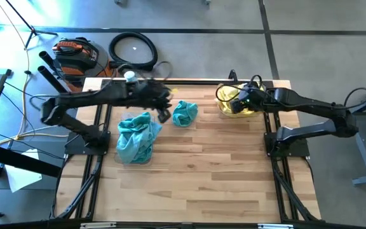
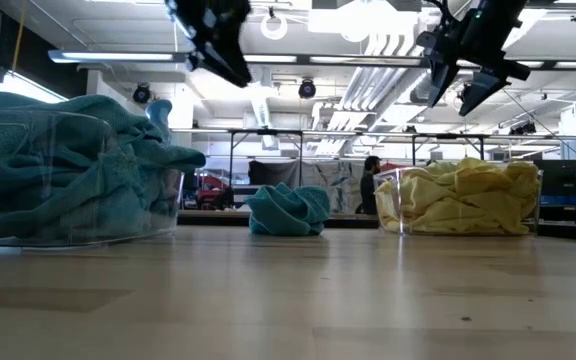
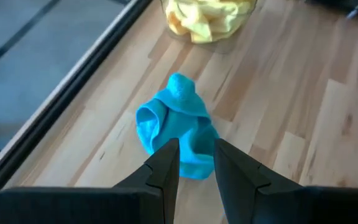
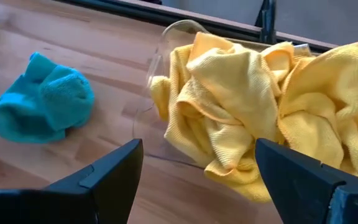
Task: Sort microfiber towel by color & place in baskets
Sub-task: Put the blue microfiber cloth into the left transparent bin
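One loose teal microfiber towel [image 1: 185, 113] lies bunched on the wooden table between the two baskets, also in the low view [image 2: 288, 210]. My left gripper [image 3: 196, 163] hovers above it, raised well off the table [image 2: 226, 60], fingers a little apart and touching nothing. The left clear basket [image 1: 135, 138] is heaped with teal towels [image 2: 63, 175]. The right clear basket [image 2: 393, 200] is full of yellow towels [image 4: 253, 93]. My right gripper [image 4: 199, 146] hangs wide open above that basket [image 1: 237, 105], clear of the cloth.
A clear water bottle with a white cap [image 1: 130, 76] stands near the table's far edge, behind my left arm. Bare wood fills the near half of the table [image 1: 202, 178]. Cables and a hose lie on the floor beyond the far edge.
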